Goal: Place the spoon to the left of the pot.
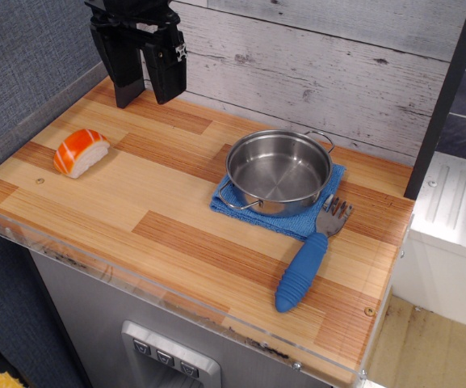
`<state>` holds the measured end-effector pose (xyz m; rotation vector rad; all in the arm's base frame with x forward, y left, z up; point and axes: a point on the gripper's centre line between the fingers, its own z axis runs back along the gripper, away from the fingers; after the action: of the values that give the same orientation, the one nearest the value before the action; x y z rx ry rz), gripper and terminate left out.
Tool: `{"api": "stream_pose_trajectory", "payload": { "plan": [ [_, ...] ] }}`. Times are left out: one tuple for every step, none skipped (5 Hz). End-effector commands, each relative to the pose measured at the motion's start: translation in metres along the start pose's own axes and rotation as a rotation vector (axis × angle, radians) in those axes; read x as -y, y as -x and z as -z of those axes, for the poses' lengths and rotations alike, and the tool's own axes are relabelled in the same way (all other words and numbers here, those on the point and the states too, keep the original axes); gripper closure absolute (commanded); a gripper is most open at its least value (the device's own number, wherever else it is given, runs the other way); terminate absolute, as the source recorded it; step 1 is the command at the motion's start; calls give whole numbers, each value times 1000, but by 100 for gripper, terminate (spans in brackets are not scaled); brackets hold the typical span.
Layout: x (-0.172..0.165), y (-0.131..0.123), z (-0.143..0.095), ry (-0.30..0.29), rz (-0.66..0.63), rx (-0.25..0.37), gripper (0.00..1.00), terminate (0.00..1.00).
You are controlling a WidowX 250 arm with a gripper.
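From my remote seat I see the gripper (145, 90) hanging at about 11 o'clock over the wooden counter (119, 202), up near the grey plank back wall (313, 65), its two black fingers (126, 69) spread apart with a plain gap between them and nothing held. The stainless-steel pot (279, 171) sits at roughly 2 o'clock from the counter's middle, upright and empty, resting on a folded blue cloth (313, 222) whose corners show past it on the near and right sides; one thin wire loop handle points toward 7 o'clock, the other toward 1 o'clock. The spoon (307, 267) lies flat on the wood at about 5 o'clock from the pot, so it is on the pot's right and near side, not its left. Its grey tined head points toward 1 o'clock and rests at the edge of the cloth, just beside the pot wall; I cannot tell whether metal touches metal. Its thick ribbed blue handle runs back toward 7 o'clock, ending near the front edge of the counter. Well apart from all this, at about 9 o'clock, an orange-and-white sushi piece (80, 151) sits on the bare wood, below the gripper and clear of it. A clear plastic lip (176, 303) runs along the counter's front edge.
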<state>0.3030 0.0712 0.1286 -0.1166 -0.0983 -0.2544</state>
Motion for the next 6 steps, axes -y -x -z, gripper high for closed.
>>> {"api": "stream_pose_trajectory", "payload": {
  "plan": [
    [0,0,0,0,0,0,0,0],
    [44,-18,22,-19,40,-16,0,0],
    [90,-27,49,-38,27,-31,0,0],
    [137,-37,69,-79,33,-19,0,0],
    [164,-46,93,-102,80,-22,0,0],
    [177,-47,114,-119,125,-44,0,0]
  ]
}}
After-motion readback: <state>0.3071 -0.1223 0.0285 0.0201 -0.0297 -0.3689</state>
